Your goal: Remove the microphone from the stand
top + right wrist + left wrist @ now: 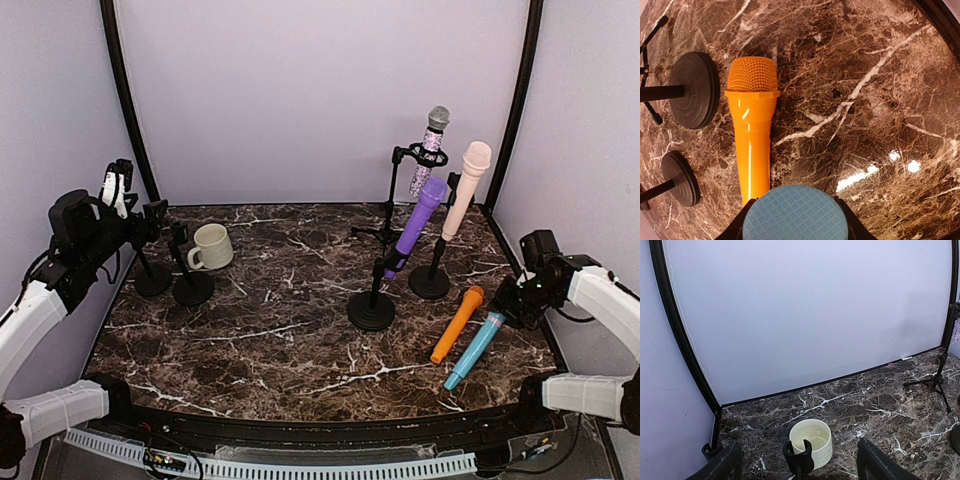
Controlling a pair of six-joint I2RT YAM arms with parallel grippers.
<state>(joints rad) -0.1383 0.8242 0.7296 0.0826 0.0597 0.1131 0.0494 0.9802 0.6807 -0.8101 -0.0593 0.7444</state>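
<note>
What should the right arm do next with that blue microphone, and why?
Probably lower it to the table, then open the jaws and let go. The blue microphone seems to be held at a tilt, head raised above the table, beside the orange microphone, off any stand, with the jaws closed on its head end. Letting go would free the arm for the purple microphone, which sits on its stand.

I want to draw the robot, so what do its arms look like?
The left arm and right arm match: fat white tube-shaped links joined by black joints, with black boxy wrists. Thin black cables loop alongside them. The jaws are black too. I can see no markings.
</note>
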